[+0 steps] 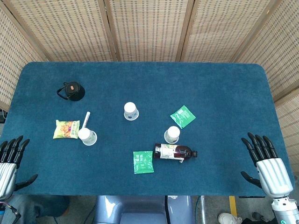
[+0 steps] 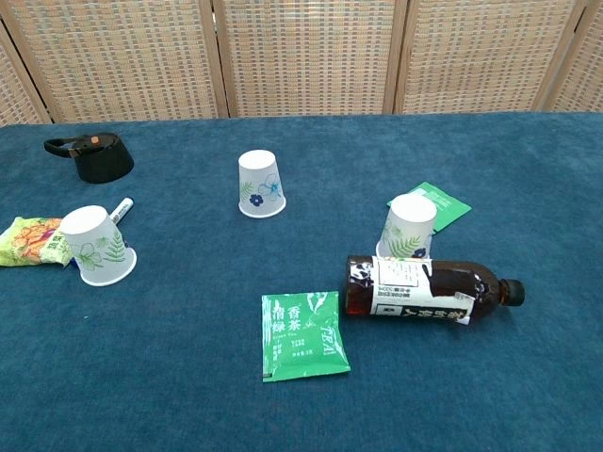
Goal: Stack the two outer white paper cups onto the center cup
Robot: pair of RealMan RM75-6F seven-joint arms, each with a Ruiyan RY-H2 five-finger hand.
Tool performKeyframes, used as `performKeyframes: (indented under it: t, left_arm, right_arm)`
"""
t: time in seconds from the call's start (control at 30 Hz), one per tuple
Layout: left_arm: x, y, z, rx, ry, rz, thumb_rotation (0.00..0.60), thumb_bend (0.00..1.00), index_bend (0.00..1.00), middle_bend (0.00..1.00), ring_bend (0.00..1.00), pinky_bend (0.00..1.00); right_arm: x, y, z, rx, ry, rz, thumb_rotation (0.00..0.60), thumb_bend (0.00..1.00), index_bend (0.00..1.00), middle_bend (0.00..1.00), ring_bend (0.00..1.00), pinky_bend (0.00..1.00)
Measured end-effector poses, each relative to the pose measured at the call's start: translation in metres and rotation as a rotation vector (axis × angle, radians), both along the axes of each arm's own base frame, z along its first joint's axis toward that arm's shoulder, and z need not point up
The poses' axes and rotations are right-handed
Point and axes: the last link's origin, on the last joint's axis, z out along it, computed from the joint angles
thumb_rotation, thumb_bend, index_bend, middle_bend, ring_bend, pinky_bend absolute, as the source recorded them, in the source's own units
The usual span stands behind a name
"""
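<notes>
Three cups [image 1: 131,111] unstacked (hands [image 1: 269,163] apart)

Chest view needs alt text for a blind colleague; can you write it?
Three white paper cups stand upside down on a blue table: left cup, center cup, right cup. A dark bottle lies just in front of the right cup.

Blue table [image 1: 224,88]: three inverted cups [image 1: 131,111], bottle [image 1: 174,152], two tea packets [image 1: 143,162], kettle [image 1: 71,91], snack [image 1: 66,129], pen [image 1: 86,119].
</notes>
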Motion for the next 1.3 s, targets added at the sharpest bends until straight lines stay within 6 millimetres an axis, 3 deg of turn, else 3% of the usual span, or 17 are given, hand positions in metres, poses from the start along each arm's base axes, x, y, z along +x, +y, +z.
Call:
performKeyframes:
  t: [0.27, 0.47, 0.57, 0.7, 0.9, 1.03, 1.3]
  left_arm:
    - [-0.001, 0.003, 0.001, 0.006, -0.004, 0.004, 0.600, 0.00, 0.00, 0.00, 0.00, 0.00]
    - [-0.003, 0.008, -0.001, 0.007, 0.006, 0.014, 0.600, 0.00, 0.00, 0.00, 0.00, 0.00]
    - [-0.005, 0.012, -0.002, 0.011, 0.014, 0.028, 0.600, 0.00, 0.00, 0.00, 0.00, 0.00]
    - [-0.006, 0.017, -0.004, 0.017, 0.021, 0.044, 0.600, 0.00, 0.00, 0.00, 0.00, 0.00]
    - [-0.011, 0.030, -0.007, 0.017, 0.031, 0.090, 0.600, 0.00, 0.00, 0.00, 0.00, 0.00]
    - [-0.014, 0.039, -0.007, 0.020, 0.034, 0.118, 0.600, 0.00, 0.00, 0.00, 0.00, 0.00]
    - [-0.018, 0.046, -0.008, 0.013, 0.037, 0.146, 0.600, 0.00, 0.00, 0.00, 0.00, 0.00]
  right_arm:
    - [0.000, -0.007, -0.008, 0.034, 0.005, 0.003, 0.600, 0.00, 0.00, 0.00, 0.00, 0.00]
    - [0.012, -0.032, -0.015, 0.086, -0.001, 0.061, 0.600, 0.00, 0.04, 0.01, 0.00, 0.00]
    - [0.023, -0.052, -0.020, 0.131, 0.011, 0.098, 0.600, 0.00, 0.10, 0.09, 0.02, 0.02]
    - [0.046, -0.085, -0.030, 0.216, 0.028, 0.149, 0.600, 0.01, 0.17, 0.22, 0.15, 0.16]
    - [0.079, -0.134, -0.063, 0.387, 0.026, 0.164, 0.600, 0.11, 0.22, 0.29, 0.22, 0.28]
    - [0.107, -0.168, -0.100, 0.500, 0.022, 0.159, 0.600, 0.16, 0.23, 0.29, 0.23, 0.29]
    - [0.122, -0.196, -0.136, 0.536, 0.037, 0.138, 0.600, 0.21, 0.25, 0.31, 0.24, 0.29]
